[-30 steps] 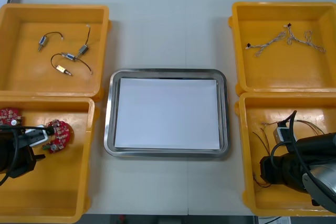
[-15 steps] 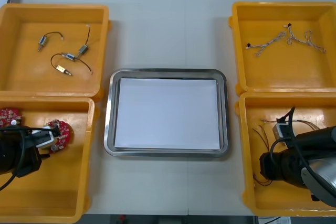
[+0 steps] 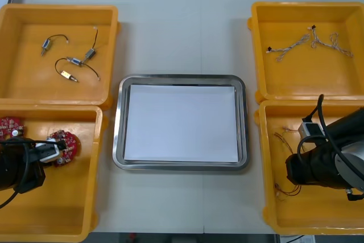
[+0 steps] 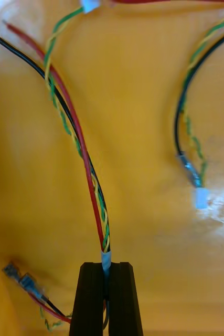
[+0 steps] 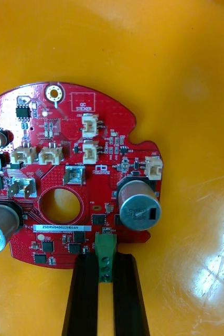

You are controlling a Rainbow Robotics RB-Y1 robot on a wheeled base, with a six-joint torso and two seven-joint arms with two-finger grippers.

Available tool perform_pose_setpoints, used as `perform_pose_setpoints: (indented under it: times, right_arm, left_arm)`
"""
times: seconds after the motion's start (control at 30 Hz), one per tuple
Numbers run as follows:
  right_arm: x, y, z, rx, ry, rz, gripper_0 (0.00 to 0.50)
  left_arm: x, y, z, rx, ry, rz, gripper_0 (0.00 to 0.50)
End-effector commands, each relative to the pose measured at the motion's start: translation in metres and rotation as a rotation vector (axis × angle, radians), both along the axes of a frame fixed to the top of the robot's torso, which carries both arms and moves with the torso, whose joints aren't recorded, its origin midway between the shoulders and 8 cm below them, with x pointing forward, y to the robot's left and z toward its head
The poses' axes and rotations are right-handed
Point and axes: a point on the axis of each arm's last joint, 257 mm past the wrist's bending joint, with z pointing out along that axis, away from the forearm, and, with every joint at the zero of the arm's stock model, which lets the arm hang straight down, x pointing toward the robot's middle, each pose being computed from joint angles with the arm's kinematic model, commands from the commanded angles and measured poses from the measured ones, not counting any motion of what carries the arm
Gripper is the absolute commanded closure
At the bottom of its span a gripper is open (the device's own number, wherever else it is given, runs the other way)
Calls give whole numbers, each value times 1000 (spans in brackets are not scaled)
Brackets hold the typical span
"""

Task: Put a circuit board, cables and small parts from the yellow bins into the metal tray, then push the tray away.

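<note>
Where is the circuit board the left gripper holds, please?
In the front view, the circuit board lies in the near left yellow bin, right of a second board.

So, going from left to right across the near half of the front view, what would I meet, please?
Loose circuit board → held circuit board, pinched by the left gripper → metal tray → loose cables in the near-right yellow bin → right gripper, shut on a cable bundle.
</note>
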Motion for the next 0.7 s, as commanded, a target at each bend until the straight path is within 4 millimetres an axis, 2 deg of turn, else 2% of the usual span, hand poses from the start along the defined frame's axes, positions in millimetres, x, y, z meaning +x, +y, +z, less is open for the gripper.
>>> perform_pose_setpoints:
  times: [0.03, 0.37, 0.57, 0.7]
  right_arm:
    - [14, -14, 36, -22, -30, 1, 500]
    - [7, -28, 81, -68, -18, -6, 500]
    - [29, -20, 119, -59, -125, 21, 500]
    - [36, -18, 134, -55, -170, 35, 500]
  left_arm:
    - [8, -1, 8, 55, -33, -80, 500]
    - [8, 1, 14, 22, -52, -55, 500]
    - [2, 2, 26, -16, -49, -31, 500]
    - [-6, 4, 38, -21, -37, -25, 500]
